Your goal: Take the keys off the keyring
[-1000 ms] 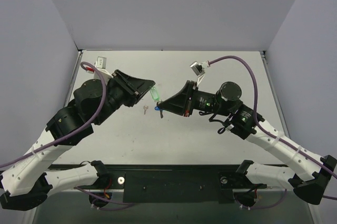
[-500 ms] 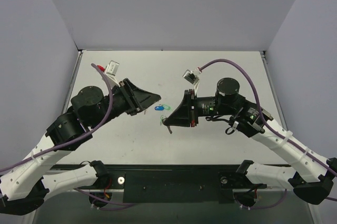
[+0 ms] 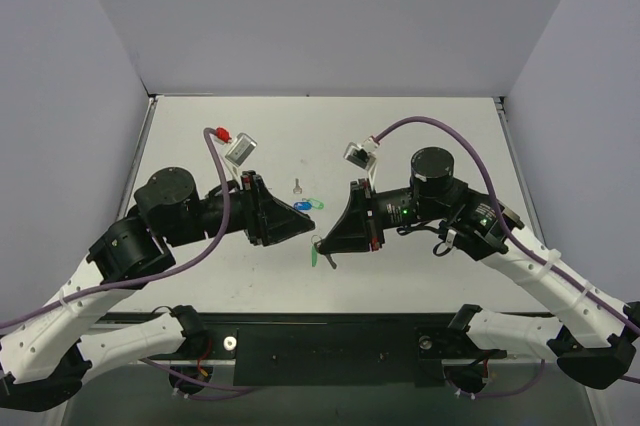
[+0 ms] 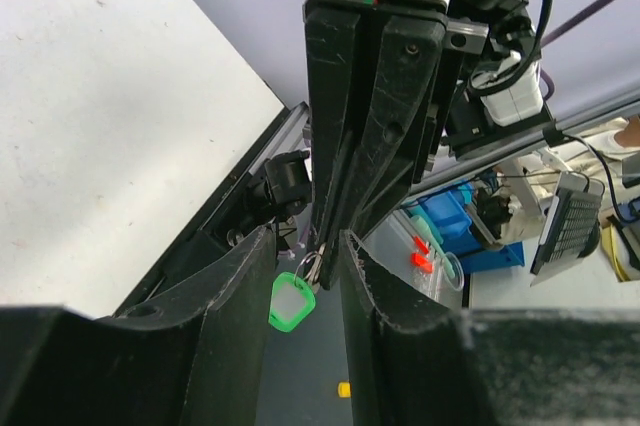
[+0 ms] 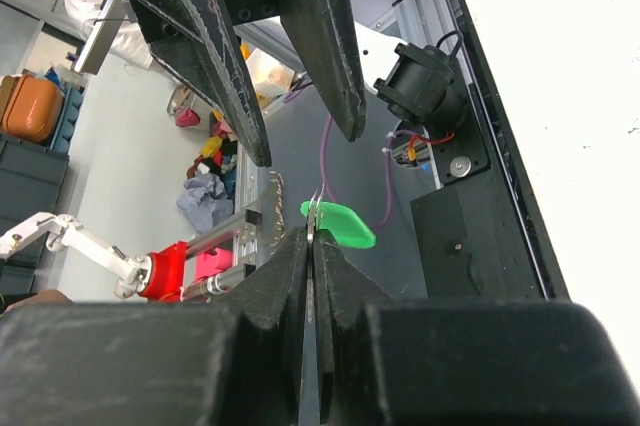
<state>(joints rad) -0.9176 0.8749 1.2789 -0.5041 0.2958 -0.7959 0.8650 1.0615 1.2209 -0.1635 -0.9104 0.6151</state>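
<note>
My right gripper (image 3: 319,242) is shut on the thin silver keyring (image 5: 313,208), held above the table near its front. The green-headed key (image 3: 314,257) hangs from the ring and also shows in the right wrist view (image 5: 340,225) and the left wrist view (image 4: 289,304). My left gripper (image 3: 303,216) is open, its fingers (image 4: 250,281) stopping short of the ring and the right gripper's tip. The blue-headed key (image 3: 305,205) lies loose on the table behind the grippers. One bare silver key (image 3: 297,186) lies a little farther back. The other bare key is at the right gripper's tip.
The white table (image 3: 420,136) is walled by grey panels on three sides. A black rail (image 3: 330,346) runs along the near edge between the arm bases. Purple cables (image 3: 440,124) loop above both wrists.
Both grippers have moved toward the near edge. The blue key still lies on the table. The green key now hangs at the right gripper.
</note>
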